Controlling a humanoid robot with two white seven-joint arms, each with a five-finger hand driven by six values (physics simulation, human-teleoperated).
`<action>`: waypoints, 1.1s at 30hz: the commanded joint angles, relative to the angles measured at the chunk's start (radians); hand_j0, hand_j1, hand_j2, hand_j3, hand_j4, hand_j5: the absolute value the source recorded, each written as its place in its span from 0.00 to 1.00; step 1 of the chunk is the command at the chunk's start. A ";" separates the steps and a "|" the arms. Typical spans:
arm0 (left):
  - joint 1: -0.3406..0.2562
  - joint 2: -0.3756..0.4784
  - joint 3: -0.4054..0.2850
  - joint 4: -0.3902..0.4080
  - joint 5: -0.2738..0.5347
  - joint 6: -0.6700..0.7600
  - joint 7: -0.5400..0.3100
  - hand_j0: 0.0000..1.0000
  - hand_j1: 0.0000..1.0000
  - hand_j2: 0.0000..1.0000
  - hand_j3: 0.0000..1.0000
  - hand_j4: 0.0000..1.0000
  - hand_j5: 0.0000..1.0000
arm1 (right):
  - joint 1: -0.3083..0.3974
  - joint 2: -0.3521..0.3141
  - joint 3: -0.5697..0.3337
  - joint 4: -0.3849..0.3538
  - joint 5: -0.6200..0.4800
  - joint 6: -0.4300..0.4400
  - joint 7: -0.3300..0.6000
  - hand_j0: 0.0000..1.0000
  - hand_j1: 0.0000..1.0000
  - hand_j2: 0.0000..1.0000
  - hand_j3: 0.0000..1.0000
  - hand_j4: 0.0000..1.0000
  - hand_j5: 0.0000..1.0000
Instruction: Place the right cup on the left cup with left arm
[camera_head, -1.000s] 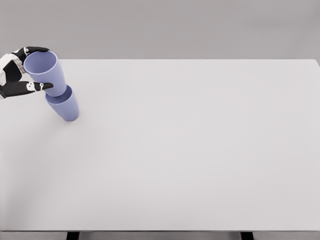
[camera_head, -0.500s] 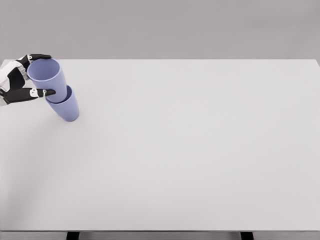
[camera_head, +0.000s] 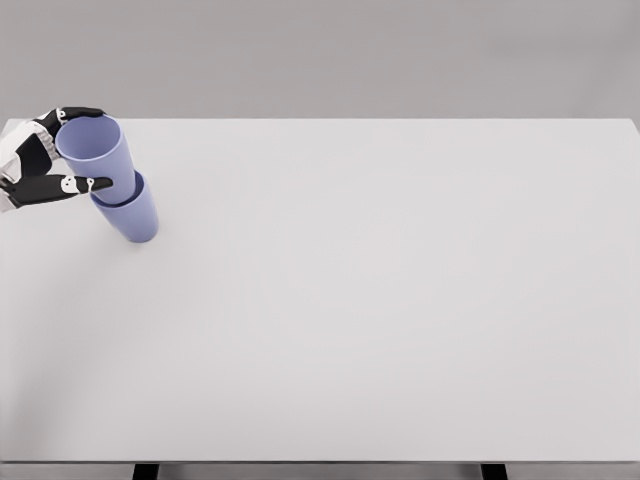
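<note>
Gripping upper cup (camera_head: 97, 152), left hand (camera_head: 35, 160), at mouth of lower cup (camera_head: 134, 213).

Left robot hand (camera_head: 42, 165) grips the top cup (camera_head: 95, 150), at the mouth of the lower cup (camera_head: 130, 212) on the desk (camera_head: 380, 300)

A white counter (camera_head: 400, 300) is filling most of the view. A plain grey wall (camera_head: 350, 55) is standing behind it. Even, soft light is falling across both surfaces.
</note>
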 joint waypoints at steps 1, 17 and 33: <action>0.000 0.001 0.001 0.002 0.002 0.000 0.002 0.79 0.79 0.79 0.79 0.79 0.79 | 0.002 0.000 0.000 0.000 0.000 0.000 0.000 1.00 1.00 1.00 1.00 1.00 1.00; 0.002 0.006 0.007 -0.023 0.001 -0.014 0.002 1.00 1.00 1.00 1.00 1.00 1.00 | 0.000 0.000 0.000 0.000 -0.002 0.000 0.000 1.00 1.00 1.00 1.00 1.00 1.00; 0.011 0.013 0.022 -0.047 0.001 -0.040 0.002 1.00 1.00 1.00 1.00 1.00 1.00 | 0.000 0.000 0.000 0.000 0.000 0.000 0.000 1.00 1.00 1.00 1.00 1.00 1.00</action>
